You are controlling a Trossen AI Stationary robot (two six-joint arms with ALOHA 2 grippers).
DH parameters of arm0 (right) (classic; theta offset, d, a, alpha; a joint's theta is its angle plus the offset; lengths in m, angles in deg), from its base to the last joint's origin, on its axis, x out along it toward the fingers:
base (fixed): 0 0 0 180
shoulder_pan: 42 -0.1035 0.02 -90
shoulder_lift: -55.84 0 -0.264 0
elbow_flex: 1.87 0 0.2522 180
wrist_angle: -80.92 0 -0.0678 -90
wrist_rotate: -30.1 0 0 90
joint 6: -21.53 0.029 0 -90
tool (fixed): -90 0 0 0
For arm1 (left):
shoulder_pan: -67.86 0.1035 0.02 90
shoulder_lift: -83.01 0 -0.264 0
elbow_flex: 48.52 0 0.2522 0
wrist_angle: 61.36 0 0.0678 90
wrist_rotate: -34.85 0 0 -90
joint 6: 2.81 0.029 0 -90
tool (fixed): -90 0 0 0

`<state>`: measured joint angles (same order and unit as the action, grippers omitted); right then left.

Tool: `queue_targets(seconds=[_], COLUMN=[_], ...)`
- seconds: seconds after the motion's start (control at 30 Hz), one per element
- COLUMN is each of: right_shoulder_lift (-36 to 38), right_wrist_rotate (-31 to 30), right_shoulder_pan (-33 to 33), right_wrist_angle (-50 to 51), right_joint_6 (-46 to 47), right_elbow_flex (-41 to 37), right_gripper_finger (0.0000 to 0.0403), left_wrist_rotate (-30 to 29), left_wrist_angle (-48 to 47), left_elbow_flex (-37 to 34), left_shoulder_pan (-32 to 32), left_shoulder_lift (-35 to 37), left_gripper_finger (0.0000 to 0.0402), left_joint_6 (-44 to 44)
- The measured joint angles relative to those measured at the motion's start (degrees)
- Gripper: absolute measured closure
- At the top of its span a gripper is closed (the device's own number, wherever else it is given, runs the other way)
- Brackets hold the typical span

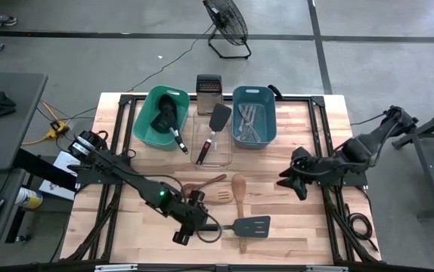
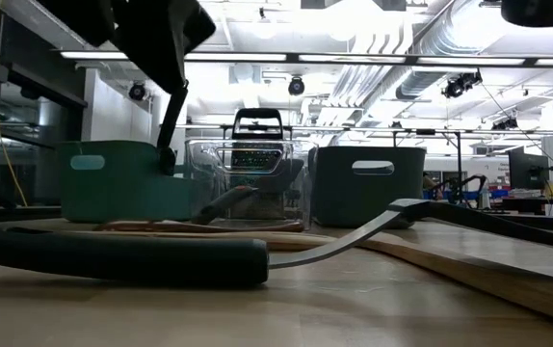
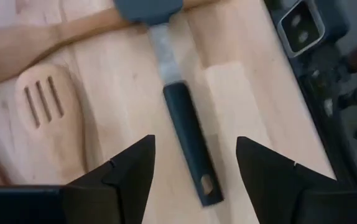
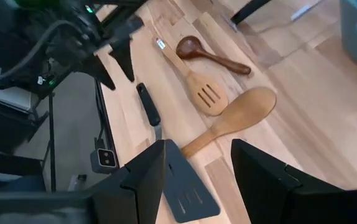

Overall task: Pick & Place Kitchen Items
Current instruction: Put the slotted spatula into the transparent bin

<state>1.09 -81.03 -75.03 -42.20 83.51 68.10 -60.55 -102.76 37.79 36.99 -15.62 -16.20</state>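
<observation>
— What are you worrying about right now?

— The black turner (image 1: pixel 246 225) is lying flat on the bench (image 1: pixel 308 136) at the near edge, its thin handle pointing toward my left pincer (image 1: pixel 189 231). I am judging that fingers coming down skewed could nudge the handle sideways, or pinch only its tip so it pivots out. The slotted wooden spatula (image 3: pixel 48 118) and the pale wooden spoon (image 1: pixel 239 189) are lying just beside it, so a wide approach might drag one along.

— How are you holding yourself?

— My left arm is reaching low across the bench, pincer hanging above the handle, spread wide and gripping nothing. My right pincer (image 1: pixel 296 179) is waiting over the bench's right side, also spread and empty.
</observation>
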Motion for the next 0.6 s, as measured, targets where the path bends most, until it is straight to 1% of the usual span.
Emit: queue_targets(seconds=[0.2, 0.4, 0.53, 0.6], right_shoulder_lift=[-3.94, -6.49, -7.68, -8.26], right_wrist_rotate=[0.02, 0.02, -0.15, -0.13], right_shoulder_pan=[-2.01, -4.33, -5.77, -6.40], right_wrist_angle=[-1.99, -2.98, -3.09, -3.13], right_joint_6=[3.93, 7.91, 10.12, 10.94], right_elbow_flex=[0.00, 0.00, 0.00, 0.00], right_gripper_finger=[0.0227, 0.0227, 0.0227, 0.0227], left_wrist_rotate=[-1.16, 2.05, 1.73, 0.58], left_wrist_angle=[-0.49, -0.26, 1.02, 0.60], left_elbow_flex=[0.13, 0.13, 0.22, 0.15], left_shoulder_pan=[-0.43, -0.81, -2.00, -3.02], left_shoulder_lift=[0.00, -0.57, -1.65, -2.56], left_gripper_finger=[0.0178, 0.0178, 0.0178, 0.0178], left_joint_6=[0.04, 2.47, 3.98, 4.59])
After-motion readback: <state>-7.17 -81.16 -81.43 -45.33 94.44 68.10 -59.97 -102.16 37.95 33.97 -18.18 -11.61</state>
